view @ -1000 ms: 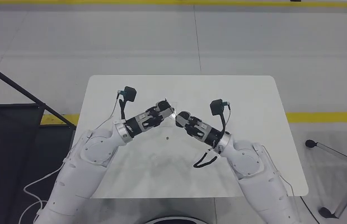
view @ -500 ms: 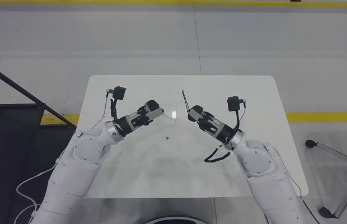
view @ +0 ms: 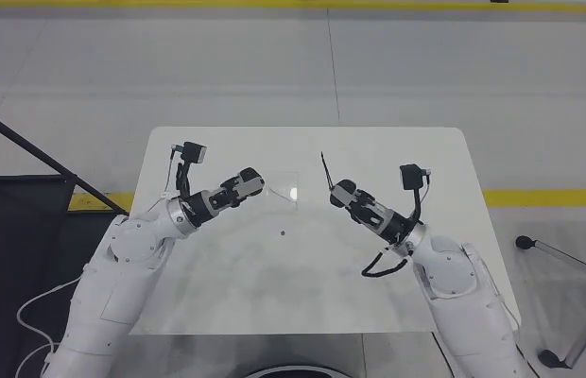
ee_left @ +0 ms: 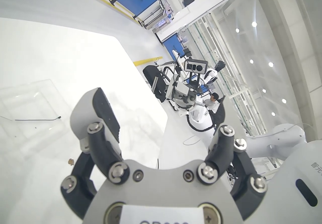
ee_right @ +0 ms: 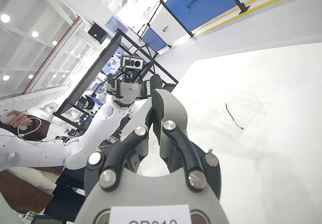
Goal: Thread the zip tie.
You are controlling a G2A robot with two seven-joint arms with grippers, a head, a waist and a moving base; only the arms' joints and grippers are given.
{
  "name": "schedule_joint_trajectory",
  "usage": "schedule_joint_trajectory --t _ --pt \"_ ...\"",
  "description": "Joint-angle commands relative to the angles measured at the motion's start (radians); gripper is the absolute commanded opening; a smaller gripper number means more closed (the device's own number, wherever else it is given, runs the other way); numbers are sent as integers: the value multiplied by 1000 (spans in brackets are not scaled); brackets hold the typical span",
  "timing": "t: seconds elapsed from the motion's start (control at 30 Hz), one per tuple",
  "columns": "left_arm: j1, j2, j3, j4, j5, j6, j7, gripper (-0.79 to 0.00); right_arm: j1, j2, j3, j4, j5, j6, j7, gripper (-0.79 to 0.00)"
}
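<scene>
- Since a second ago your two grippers have pulled apart. They were nose to nose over the middle of the table (view: 416, 161). Now the left gripper (view: 255, 181) and the right gripper (view: 335, 192) each sit back on their own side, with the clear tray (ee_right: 249, 112) roughly between them.
- The right one is clamped on the tie (view: 327, 170) by its near end. The rest pokes out in the air toward the table's far edge. The left one is wide open with nothing in it.
- From the top view the tie looks like a narrow loop, so I'd say the threading is done. I can't tell which end has the head.
- Biggest risk: that long free end is unsupported, so it flexes and the tip misses the slot when you bring the grippers together.
- A thin strip pinched at one spot can swivel or slide in the pads. Lose it and you're regrasping off the table.
- If the left one closes off-line, it shoves the tie sideways instead of catching it.
- A second tie (ee_left: 37, 119) lies in the tray. Come in low and you could snag it or bump the tray.
</scene>
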State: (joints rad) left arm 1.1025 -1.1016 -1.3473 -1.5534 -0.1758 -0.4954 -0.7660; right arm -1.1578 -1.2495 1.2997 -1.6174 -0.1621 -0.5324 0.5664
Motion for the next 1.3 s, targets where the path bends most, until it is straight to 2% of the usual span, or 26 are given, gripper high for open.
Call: schedule_joint_trajectory --t 0.0,0.23,0.33,0.6,0.83,0.93,1.27 --pt "0 0 0 0 0 0 0 0 0 0 0 0 0 0 0 -785" --pt "5 -3 8 -3 -65 36 15 0 -2 0 -10 -9 15 13 4 -785" --pt "-11 -3 5 20 -149 70 -24 0 21 3 -15 14 118 -3 81 -785" --pt "-61 -1 -7 116 -460 125 -288 0 109 16 -20 115 378 -13 359 -785" --pt "-124 -11 31 225 -655 195 -470 0 180 18 -58 192 578 -15 561 -785" --pt "-129 -12 37 237 -658 205 -481 0 202 18 -68 212 629 -17 612 -785" --pt "-122 -13 42 226 -656 217 -464 0 208 19 -67 217 619 -19 610 -785"
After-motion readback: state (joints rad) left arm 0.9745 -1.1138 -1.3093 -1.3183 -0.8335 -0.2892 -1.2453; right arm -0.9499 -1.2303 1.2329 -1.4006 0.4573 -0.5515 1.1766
